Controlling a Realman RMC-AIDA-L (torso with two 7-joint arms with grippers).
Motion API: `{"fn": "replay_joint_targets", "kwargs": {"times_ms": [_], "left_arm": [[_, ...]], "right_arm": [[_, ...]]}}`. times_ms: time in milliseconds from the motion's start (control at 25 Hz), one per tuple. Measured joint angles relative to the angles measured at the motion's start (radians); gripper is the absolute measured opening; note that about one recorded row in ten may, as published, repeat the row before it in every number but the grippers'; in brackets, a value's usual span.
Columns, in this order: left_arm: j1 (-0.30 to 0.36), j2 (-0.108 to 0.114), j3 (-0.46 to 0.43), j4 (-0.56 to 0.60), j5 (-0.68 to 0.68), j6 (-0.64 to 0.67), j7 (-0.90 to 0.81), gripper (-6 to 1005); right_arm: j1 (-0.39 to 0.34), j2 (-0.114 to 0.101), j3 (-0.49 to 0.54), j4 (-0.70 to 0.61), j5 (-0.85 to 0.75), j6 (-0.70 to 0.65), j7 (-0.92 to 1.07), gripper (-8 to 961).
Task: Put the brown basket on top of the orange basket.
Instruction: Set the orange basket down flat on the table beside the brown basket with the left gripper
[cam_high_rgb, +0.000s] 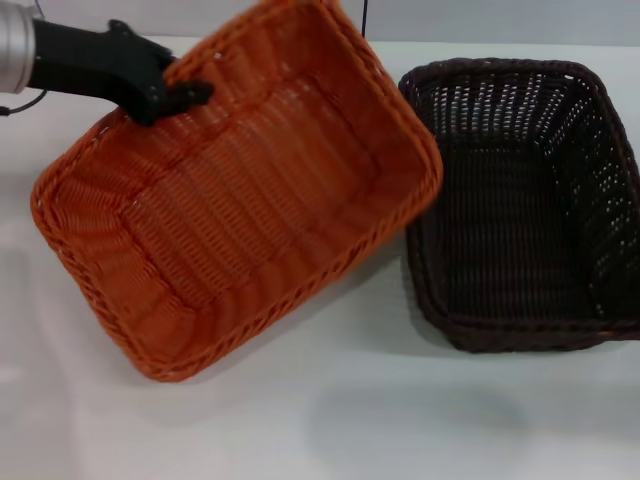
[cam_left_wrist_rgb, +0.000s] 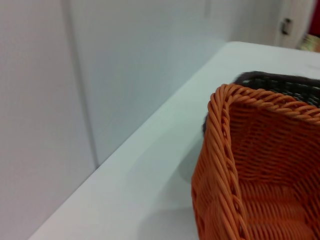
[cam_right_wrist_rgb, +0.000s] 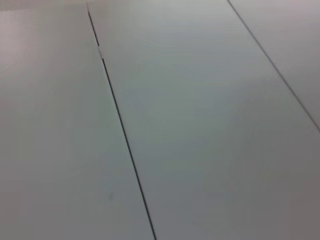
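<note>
The orange basket is tilted and raised over the left half of the white table. My left gripper is shut on its far braided rim. Its right corner reaches the left rim of the brown basket, which stands flat on the table at the right, open side up and empty. The left wrist view shows a corner of the orange basket close up, with the brown basket's rim just behind it. My right gripper is out of view; the right wrist view shows only pale panels.
A white wall runs along the table's far edge. The table's front part lies in front of both baskets. The right wrist view shows flat panels with a dark seam.
</note>
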Motion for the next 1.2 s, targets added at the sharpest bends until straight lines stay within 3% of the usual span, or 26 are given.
{"fn": "replay_joint_targets", "kwargs": {"times_ms": [440, 680, 1200], "left_arm": [[-0.048, -0.013, 0.018, -0.020, 0.011, 0.005, 0.269, 182], [-0.095, -0.033, 0.035, -0.066, 0.025, 0.126, 0.383, 181], [-0.176, -0.073, 0.094, -0.150, 0.064, 0.199, 0.504, 183]], "right_arm": [[-0.006, 0.001, -0.028, -0.001, -0.001, -0.021, 0.000, 713], [-0.005, 0.001, -0.039, -0.001, -0.001, -0.029, 0.000, 713], [-0.018, 0.001, -0.050, -0.001, -0.001, -0.039, 0.000, 713]]}}
